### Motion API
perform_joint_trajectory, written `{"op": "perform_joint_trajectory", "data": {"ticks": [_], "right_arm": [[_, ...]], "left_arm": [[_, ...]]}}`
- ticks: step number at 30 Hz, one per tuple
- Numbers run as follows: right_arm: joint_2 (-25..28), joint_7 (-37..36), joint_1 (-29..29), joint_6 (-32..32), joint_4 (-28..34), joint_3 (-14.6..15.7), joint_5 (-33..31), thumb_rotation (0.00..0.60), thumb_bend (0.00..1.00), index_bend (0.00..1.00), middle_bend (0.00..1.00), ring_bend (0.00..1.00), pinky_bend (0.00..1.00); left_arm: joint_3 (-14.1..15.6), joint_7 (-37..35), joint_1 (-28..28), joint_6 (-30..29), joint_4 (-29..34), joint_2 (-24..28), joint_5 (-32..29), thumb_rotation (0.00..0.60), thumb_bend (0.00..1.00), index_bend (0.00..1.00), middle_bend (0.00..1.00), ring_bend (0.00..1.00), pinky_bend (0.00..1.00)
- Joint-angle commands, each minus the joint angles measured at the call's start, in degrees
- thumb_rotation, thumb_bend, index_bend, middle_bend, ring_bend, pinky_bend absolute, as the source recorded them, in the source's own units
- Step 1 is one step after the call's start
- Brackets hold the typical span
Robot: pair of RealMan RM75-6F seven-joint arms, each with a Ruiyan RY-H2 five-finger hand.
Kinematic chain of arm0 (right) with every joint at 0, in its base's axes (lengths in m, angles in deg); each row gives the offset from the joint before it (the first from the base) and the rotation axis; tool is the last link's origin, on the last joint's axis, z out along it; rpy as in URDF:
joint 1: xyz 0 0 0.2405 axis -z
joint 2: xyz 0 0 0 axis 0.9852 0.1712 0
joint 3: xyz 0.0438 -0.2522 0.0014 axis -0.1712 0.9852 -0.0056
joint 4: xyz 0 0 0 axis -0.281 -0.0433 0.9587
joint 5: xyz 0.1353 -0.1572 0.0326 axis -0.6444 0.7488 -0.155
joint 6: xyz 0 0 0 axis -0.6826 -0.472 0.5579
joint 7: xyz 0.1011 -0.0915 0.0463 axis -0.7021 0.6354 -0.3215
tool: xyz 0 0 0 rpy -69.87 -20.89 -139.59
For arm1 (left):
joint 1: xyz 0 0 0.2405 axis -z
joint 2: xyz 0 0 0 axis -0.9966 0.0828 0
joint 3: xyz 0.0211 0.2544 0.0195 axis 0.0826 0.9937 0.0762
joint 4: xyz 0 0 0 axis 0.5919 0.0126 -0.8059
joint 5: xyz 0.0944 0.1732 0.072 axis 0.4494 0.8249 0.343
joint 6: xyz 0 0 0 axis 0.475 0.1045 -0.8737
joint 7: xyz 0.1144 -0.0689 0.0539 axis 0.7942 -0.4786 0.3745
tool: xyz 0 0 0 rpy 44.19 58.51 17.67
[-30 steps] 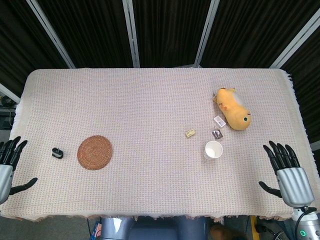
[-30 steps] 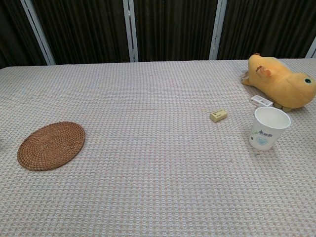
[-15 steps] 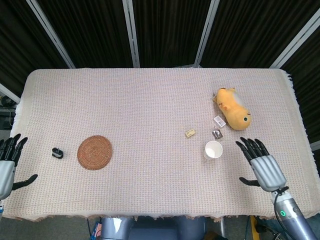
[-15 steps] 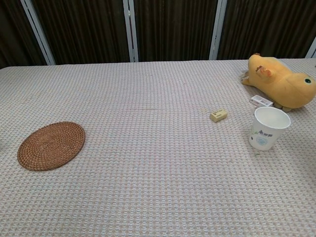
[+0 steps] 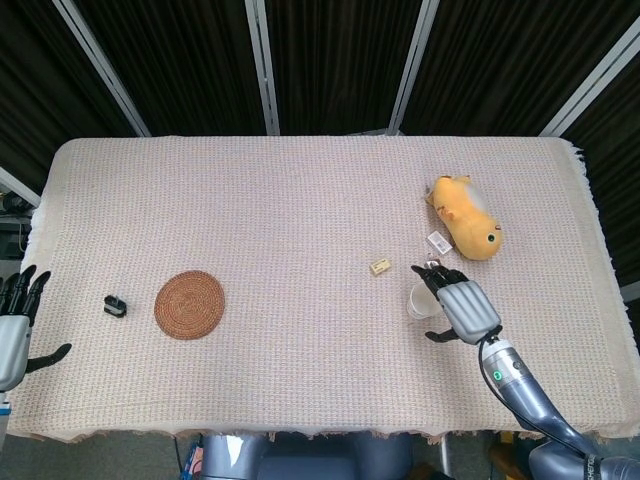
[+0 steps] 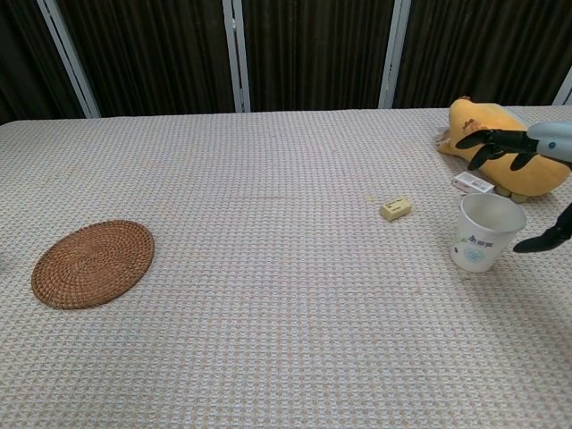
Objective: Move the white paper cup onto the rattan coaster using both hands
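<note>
The white paper cup [image 5: 423,300] [image 6: 484,231] stands upright on the right half of the table, its mouth open upward. My right hand [image 5: 461,308] [image 6: 536,170] hovers just to the cup's right with fingers spread and nothing in it; its fingertips reach over the cup's far rim, and its thumb sits low beside the cup. The round rattan coaster [image 5: 190,305] [image 6: 92,263] lies flat on the left half, bare. My left hand [image 5: 15,328] hangs off the table's left edge, fingers apart and empty; the chest view does not show it.
A yellow plush toy [image 5: 466,217] [image 6: 506,147] lies behind the cup, with a small white packet [image 6: 473,183] and a dark small item [image 5: 434,266] by it. A small tan block [image 5: 380,267] [image 6: 395,208] sits left of the cup. A black clip [image 5: 116,305] lies left of the coaster.
My right hand has moved left and forward from the table's right edge to right beside the cup, entering the chest view. The left hand has drifted slightly down and outward.
</note>
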Motion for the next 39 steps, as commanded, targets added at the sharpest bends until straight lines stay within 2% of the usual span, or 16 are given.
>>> {"op": "perform_joint_trajectory", "data": {"ticks": [1,9,11,14,17,25,30,36,39], "right_arm": [[-1.15,2.48,-1.25,1.46,-0.88,0.05,-2.68,0.6,0.03,0.08,0.16,0.12,0.21],[-4.39,5.32,-2.72,1.18,-3.88,0.44,-5.2,0.6,0.07,0.12,0.21,0.17,0.21],[-5.69,6.34,-3.08,0.49,-5.33,0.59,-5.03,0.6,0.09,0.15,0.26,0.22,0.21],[-7.04,7.13,-3.48,-0.02,-6.74,0.59,-5.3,0.6,0.15,0.24,0.39,0.34,0.21],[-8.07,7.78,-3.88,-0.62,-7.64,0.45,-5.67,0.6,0.18,0.32,0.46,0.4,0.23],[-7.84,6.97,-4.59,-3.02,-5.11,0.38,-1.83,0.6,0.2,0.33,0.47,0.41,0.24],[-7.68,7.52,-7.73,-1.54,-1.44,-1.12,0.67,0.6,0.2,0.33,0.47,0.41,0.24],[-10.84,14.35,-14.53,3.95,-0.09,-4.18,-3.49,0.6,0.2,0.33,0.47,0.4,0.24],[-13.62,19.39,-18.21,6.03,-0.64,-5.66,-8.15,0.6,0.2,0.33,0.47,0.4,0.25]], "left_arm": [[0.08,0.17,0.01,0.04,-0.04,-0.05,-0.07,0.6,0.0,0.0,0.0,0.0,0.0],[0.22,0.53,0.21,0.17,-0.02,-0.24,-0.04,0.6,0.0,0.0,0.0,0.0,0.0],[0.25,0.54,0.27,0.19,0.03,-0.22,0.03,0.6,0.0,0.0,0.0,0.0,0.0],[0.24,0.52,0.33,0.22,0.1,-0.2,0.0,0.6,0.0,0.0,0.0,0.0,0.0],[0.21,0.3,0.4,0.37,0.17,-0.07,-0.19,0.6,0.0,0.0,0.0,0.0,0.0],[0.16,-0.53,0.5,0.62,0.37,0.4,-0.45,0.6,0.0,0.0,0.0,0.0,0.0],[0.15,-0.88,0.75,1.53,0.23,0.61,-1.28,0.6,0.0,0.0,0.0,0.0,0.0],[-0.62,-1.51,1.47,2.9,-0.26,0.8,-3.27,0.6,0.0,0.0,0.0,0.0,0.0],[-1.15,-1.89,1.9,3.83,-0.48,0.92,-4.8,0.6,0.0,0.0,0.0,0.0,0.0]]}}
